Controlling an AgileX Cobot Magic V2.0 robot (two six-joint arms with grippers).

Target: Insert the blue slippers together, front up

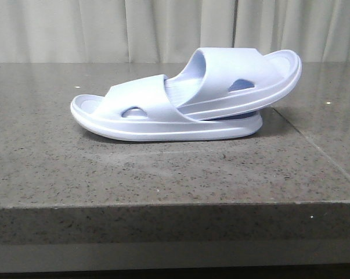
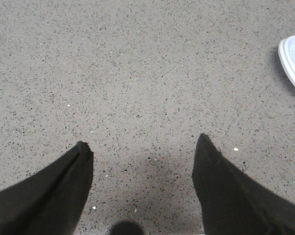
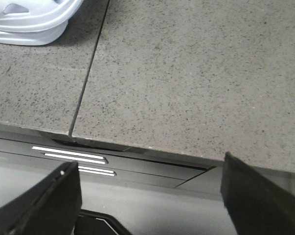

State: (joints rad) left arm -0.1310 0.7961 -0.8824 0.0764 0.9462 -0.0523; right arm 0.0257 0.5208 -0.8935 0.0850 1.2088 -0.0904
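Observation:
The two blue slippers lie nested on the grey stone table in the front view. The lower slipper (image 1: 134,119) rests flat on its sole. The upper slipper (image 1: 238,78) has one end tucked under the lower one's strap and its other end raised to the right. Neither gripper shows in the front view. My left gripper (image 2: 143,143) is open and empty over bare table, with a slipper edge (image 2: 293,58) off to one side. My right gripper (image 3: 149,169) is open and empty over the table's front edge, with the slippers' end (image 3: 32,22) far from it.
The speckled stone table (image 1: 163,168) has a seam (image 1: 314,145) running to the right of the slippers, also seen in the right wrist view (image 3: 88,73). A pale curtain (image 1: 105,29) hangs behind. Below the table's front edge is a dark frame (image 3: 137,161).

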